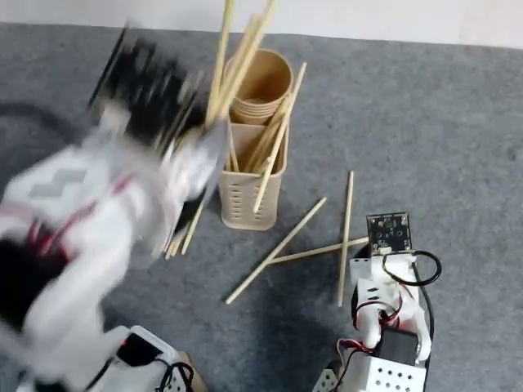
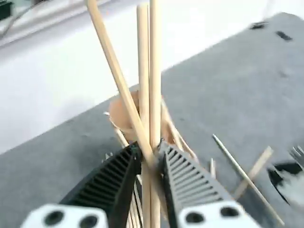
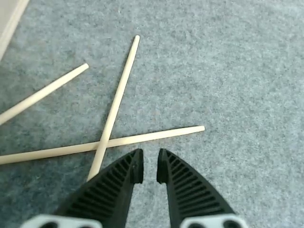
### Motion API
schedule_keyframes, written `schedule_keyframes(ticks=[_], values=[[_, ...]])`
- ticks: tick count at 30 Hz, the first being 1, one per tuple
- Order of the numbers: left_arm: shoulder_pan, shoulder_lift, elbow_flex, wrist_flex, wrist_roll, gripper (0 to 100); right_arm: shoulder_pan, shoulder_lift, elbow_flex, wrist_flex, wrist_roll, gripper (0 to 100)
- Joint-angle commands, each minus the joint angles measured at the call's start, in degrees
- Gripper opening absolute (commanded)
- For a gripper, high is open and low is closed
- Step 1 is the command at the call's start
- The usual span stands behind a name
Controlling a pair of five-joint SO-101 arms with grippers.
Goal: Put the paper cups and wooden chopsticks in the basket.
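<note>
A beige perforated basket stands mid-table holding stacked paper cups and several wooden chopsticks. My left gripper is shut on a bundle of chopsticks that points upward beside the basket. In the high view that bundle rises next to the cups, with the blurred left arm below it. Three loose chopsticks lie on the mat right of the basket. My right gripper hovers low over two crossed chopsticks, shut with only a narrow slit and nothing in it.
Grey mat covers the table, with free room to the right and far side. The right arm sits at the near right edge. More chopsticks lie on the mat at the basket's left foot.
</note>
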Motion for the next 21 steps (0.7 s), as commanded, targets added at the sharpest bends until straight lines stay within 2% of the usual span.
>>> schedule_keyframes(ticks=[1, 5, 9, 13, 15, 17, 21], values=[[2.0, -17.1, 20.4, -15.0, -2.7, 0, -0.4, -0.6, 7.4, -0.8, 0.5, 6.7], [2.2, -19.5, 32.0, -33.7, -3.9, 0, -0.4, -0.6, 7.4, -0.8, 0.4, 6.7], [2.2, -11.4, 34.6, -46.2, -3.9, 0, -0.4, -0.6, 7.4, -0.8, 0.4, 6.7], [1.8, -3.5, 34.1, -54.8, -3.9, 0, -0.4, -0.6, 7.4, -0.8, 0.4, 6.7], [1.7, -1.5, 34.7, -56.5, -3.9, 0, -0.4, -0.6, 7.4, -0.8, 0.4, 6.7], [1.7, -0.9, 37.3, -57.1, -3.7, 0, -0.4, -0.6, 7.4, -0.8, 0.4, 6.7], [-1.2, -2.2, 45.0, -64.4, -3.7, 0, -0.4, -0.6, 7.4, -0.8, 0.4, 6.7]])
